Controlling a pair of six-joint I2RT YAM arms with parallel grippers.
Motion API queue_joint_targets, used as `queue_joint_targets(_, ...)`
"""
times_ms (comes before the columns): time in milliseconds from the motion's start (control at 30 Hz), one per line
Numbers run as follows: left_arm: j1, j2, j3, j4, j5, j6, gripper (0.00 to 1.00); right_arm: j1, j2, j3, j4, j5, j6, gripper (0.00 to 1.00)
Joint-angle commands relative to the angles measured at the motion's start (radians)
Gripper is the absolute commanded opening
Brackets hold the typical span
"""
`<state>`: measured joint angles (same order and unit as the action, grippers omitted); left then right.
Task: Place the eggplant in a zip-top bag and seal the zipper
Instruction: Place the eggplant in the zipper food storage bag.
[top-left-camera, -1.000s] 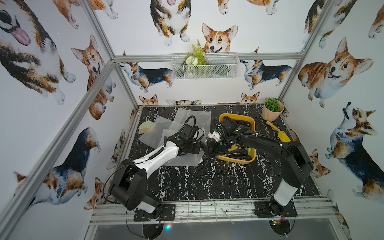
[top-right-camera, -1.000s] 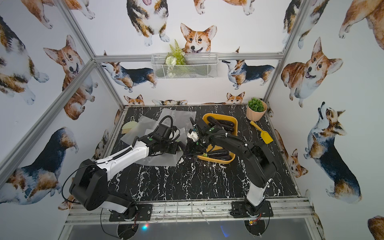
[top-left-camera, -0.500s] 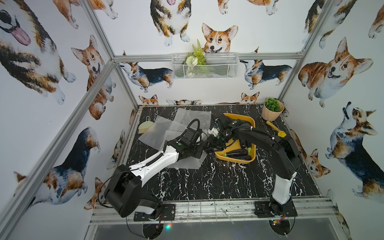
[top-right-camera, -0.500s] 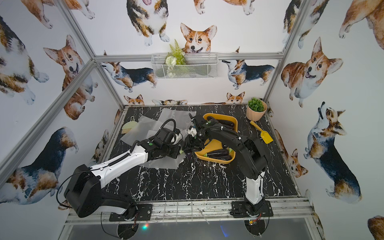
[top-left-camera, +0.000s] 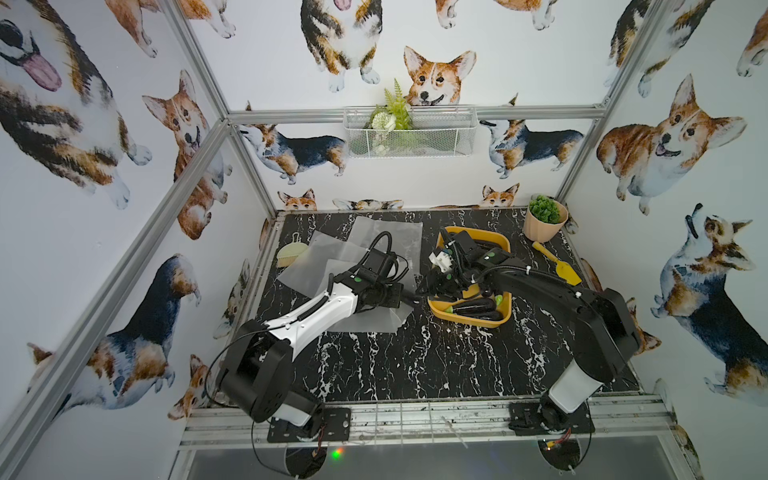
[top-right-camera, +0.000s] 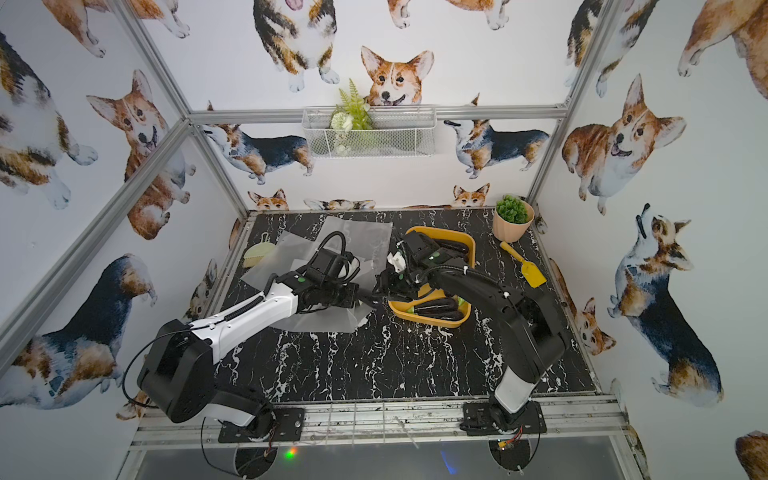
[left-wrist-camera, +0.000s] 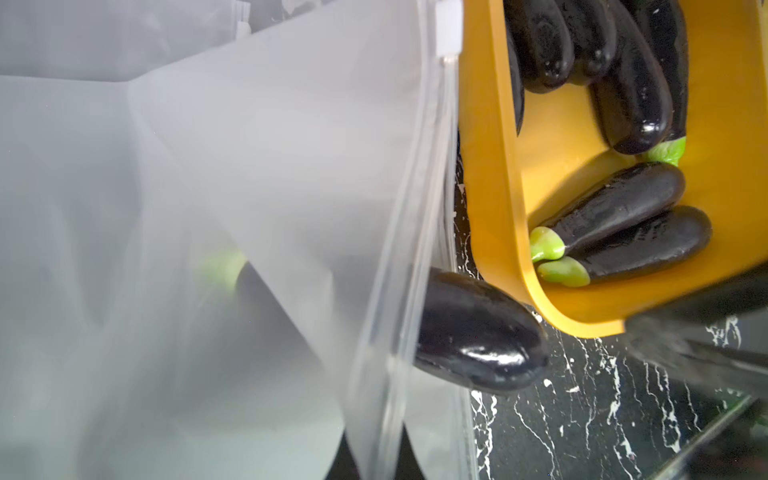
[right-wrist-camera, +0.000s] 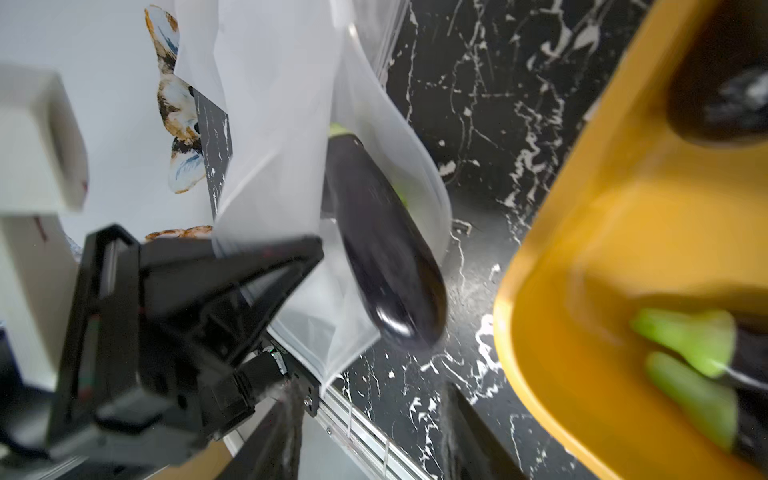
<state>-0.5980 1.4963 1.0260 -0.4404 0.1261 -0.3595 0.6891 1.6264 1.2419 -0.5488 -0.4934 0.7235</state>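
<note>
A frosted translucent zip-top bag (left-wrist-camera: 291, 187) lies left of the middle on the black marble-pattern bench (top-left-camera: 415, 365), with its mouth turned to the right. The white-and-black left arm (top-left-camera: 316, 311) reaches to this mouth. The left jaws are clenched on the upper edge of the bag and hold it lifted, so the mouth stands open. The zipper is not sealed, and its small white slider (left-wrist-camera: 449, 29) sits at one end of the track.

A dark purple eggplant (left-wrist-camera: 473, 345) lies partly in the bag. Its green stem end is inside, seen dimly through the plastic. Its round glossy end sticks out of the mouth, just beside the near left corner of a yellow plastic tray (top-left-camera: 469, 323).

The black right arm (top-left-camera: 540, 286) comes across the tray toward the bag. In the right wrist view the right jaws are released: they stand apart with nothing between them, near the round end of the eggplant but not touching it.

The tray holds several more dark eggplants (left-wrist-camera: 615, 208) with green stems, some at its far end and two side by side at its near end.

More frosted bags (top-left-camera: 386, 237) lie flat and overlapping farther back on the left. A beige pot with a green plant (top-left-camera: 544, 226) stands at the far right, with a small yellow shovel (top-left-camera: 559, 266) near it.
</note>
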Motion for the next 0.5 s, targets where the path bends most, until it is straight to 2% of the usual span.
queue_joint_targets(0, 0.006, 0.011, 0.025, 0.0, 0.024, -0.01, 0.0, 0.041, -0.054, -0.09, 0.056, 0.068, 0.022, 0.52)
queue_joint_targets(133, 0.008, 0.006, 0.029, -0.002, 0.029, -0.009, 0.0, 0.086, -0.016, -0.13, 0.142, 0.081, 0.056, 0.51)
queue_joint_targets(200, 0.008, 0.004, 0.029, -0.004, 0.031, -0.009, 0.0, 0.099, 0.015, -0.109, 0.165, 0.111, 0.056, 0.45)
queue_joint_targets(267, 0.007, 0.0, 0.028, -0.009, 0.033, -0.009, 0.0, 0.097, 0.053, -0.079, 0.179, 0.145, 0.063, 0.34)
queue_joint_targets(467, 0.006, -0.025, 0.01, -0.007, 0.052, -0.007, 0.0, 0.082, 0.143, 0.052, 0.202, 0.195, 0.058, 0.28)
